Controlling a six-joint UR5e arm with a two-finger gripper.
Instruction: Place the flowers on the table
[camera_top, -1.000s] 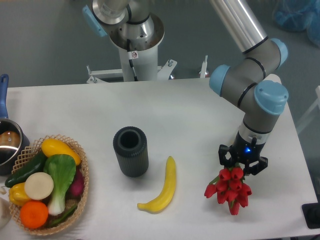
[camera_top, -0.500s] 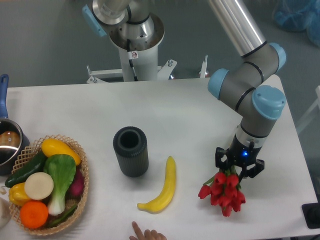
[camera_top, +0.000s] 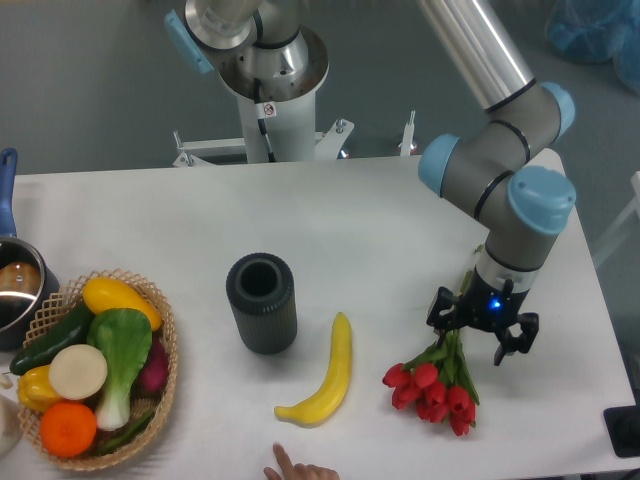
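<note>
The flowers (camera_top: 430, 388), red tulips with green leaves and thin stems, lie flat on the white table (camera_top: 380, 230) at the front right. The heads point to the front left and the stems (camera_top: 455, 352) run back under my gripper (camera_top: 482, 325). One stem end shows behind the wrist. The gripper points down at a tilt over the stems with its black fingers (camera_top: 439, 312) spread to either side, and it looks open. Its fingertips are in plain view.
A yellow banana (camera_top: 325, 375) lies left of the flowers. A dark ribbed cylinder cup (camera_top: 262, 302) stands mid-table. A wicker basket (camera_top: 165, 335) of vegetables and a pot (camera_top: 18, 290) are at the left. A person's fingertip (camera_top: 290, 468) shows at the front edge.
The tulips dropped from a hanging bunch under the gripper to lying flat, heads shifted left and forward. The gripper stayed in place. The fingertip appeared at the front edge.
</note>
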